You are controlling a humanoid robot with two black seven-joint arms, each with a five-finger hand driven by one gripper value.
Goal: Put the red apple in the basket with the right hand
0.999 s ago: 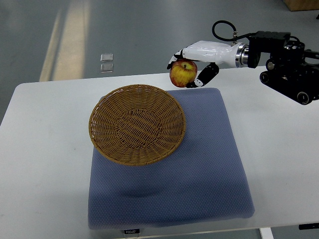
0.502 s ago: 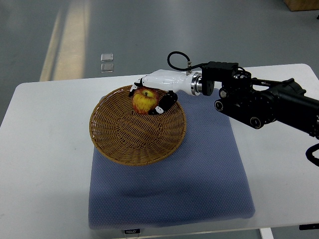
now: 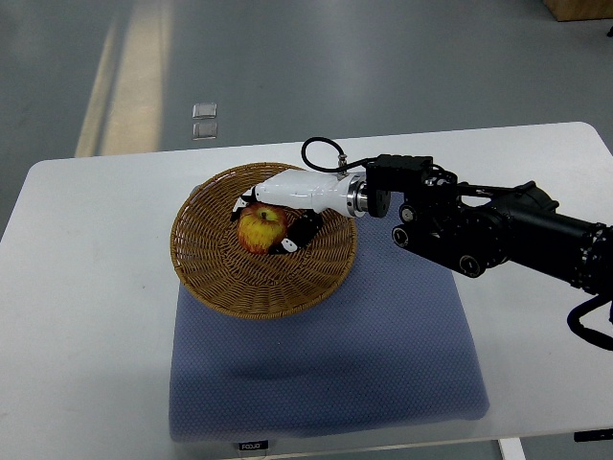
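Red apple (image 3: 261,230), yellow-red with its stem uppermost, inside the basket (image 3: 215,273), over the middle of the woven bowl. Whether the fruit rests on the weave or hangs just above it cannot be told from this steep view. Right hand (image 3: 283,209), white-shelled with dark joints, lies over the apple from the right; its fingers (image 3: 295,238) are curled around the fruit, one dark-tipped digit on the near right side and another just showing at the far left side, so the apple is pinched between them. The wrist joins a black forearm (image 3: 479,230) that runs across the pad to the right edge of the view, with a black cable loop (image 3: 321,153) arching above the wrist. The basket, round, shallow and brown wicker, sits on the far left part of a blue-grey padded mat (image 3: 383,355), its left rim overhanging the mat's left edge. The mat lies on the white counter (image 3: 86,316), which has rounded corners. Beyond the counter, on the grey floor (image 3: 287,67), two small pale squares (image 3: 204,121) lie beside a yellowish stripe (image 3: 129,67).
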